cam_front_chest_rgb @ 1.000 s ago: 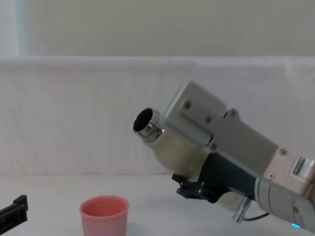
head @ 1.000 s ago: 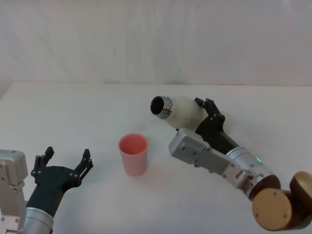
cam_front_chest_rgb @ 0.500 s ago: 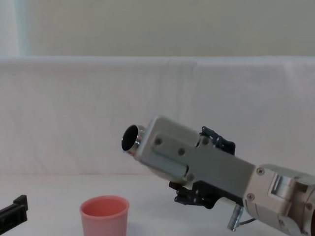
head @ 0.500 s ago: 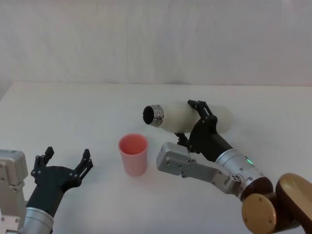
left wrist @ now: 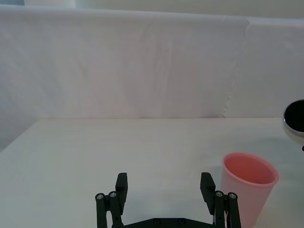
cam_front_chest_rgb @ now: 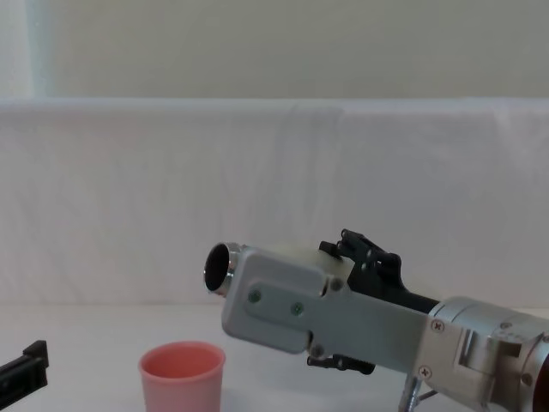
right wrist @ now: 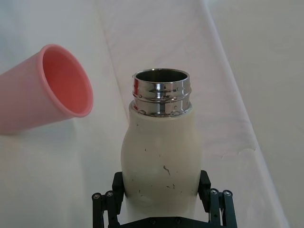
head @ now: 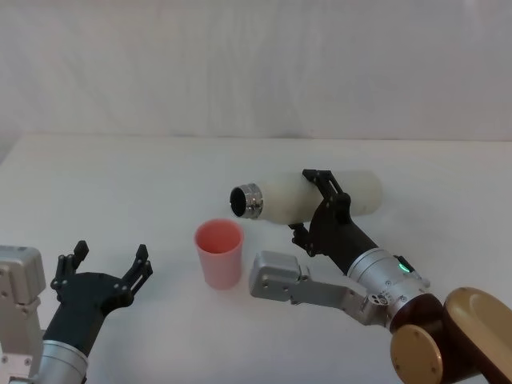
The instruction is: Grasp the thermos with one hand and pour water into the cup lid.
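While the table lies white beneath it, the thermos hangs almost level in the right gripper, whose black fingers pinch its cream-white body near the middle. The body is scuffed with small dark specks, and its shiny threaded steel neck is uncapped and dark inside. The cup, salmon-pink and upright, stands just below and ahead of that mouth; its inside looks dry. The left gripper rests spread beside the cup.
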`<action>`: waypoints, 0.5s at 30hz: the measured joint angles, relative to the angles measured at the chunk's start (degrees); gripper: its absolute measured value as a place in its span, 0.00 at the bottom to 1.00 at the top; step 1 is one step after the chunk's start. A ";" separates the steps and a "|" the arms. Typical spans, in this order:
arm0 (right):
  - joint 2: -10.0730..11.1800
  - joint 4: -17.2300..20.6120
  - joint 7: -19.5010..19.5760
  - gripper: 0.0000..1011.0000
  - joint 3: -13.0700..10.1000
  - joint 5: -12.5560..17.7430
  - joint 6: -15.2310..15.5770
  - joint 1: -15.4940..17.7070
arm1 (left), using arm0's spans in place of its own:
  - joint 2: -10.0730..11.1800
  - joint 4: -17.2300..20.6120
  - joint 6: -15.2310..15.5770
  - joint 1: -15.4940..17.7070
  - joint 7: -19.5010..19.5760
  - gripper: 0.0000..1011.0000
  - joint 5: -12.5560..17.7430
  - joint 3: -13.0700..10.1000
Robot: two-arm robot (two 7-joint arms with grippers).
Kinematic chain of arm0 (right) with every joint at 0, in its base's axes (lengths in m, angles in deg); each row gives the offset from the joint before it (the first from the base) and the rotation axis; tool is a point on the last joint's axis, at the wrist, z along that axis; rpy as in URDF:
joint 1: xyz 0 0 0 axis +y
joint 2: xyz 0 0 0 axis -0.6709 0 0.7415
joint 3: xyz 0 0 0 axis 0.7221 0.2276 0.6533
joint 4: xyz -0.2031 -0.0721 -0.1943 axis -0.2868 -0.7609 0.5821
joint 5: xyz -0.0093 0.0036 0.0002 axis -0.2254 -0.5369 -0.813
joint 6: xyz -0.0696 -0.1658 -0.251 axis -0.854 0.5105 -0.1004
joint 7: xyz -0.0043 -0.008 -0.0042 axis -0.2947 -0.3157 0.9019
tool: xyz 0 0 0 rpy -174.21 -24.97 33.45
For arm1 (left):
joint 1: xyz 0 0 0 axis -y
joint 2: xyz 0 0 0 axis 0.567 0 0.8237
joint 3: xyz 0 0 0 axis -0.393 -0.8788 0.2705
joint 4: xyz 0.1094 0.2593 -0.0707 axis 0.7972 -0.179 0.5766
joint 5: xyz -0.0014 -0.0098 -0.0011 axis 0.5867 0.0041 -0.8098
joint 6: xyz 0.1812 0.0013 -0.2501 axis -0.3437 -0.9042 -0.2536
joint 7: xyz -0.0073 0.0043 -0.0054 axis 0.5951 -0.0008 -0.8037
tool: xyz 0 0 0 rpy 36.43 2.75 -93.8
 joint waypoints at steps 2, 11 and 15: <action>0.13 -0.08 -0.15 0.94 0.16 -0.59 0.01 -0.13 | 0.00 0.00 0.00 0.00 0.00 0.99 0.00 0.00; 0.61 -0.42 -0.68 0.94 1.14 -3.04 0.44 -0.68 | 0.00 0.00 0.00 0.00 0.00 0.99 0.00 0.00; 0.82 -0.44 -1.29 0.94 1.64 -4.01 0.88 -0.96 | 0.00 0.00 0.00 0.00 0.00 0.99 0.00 0.00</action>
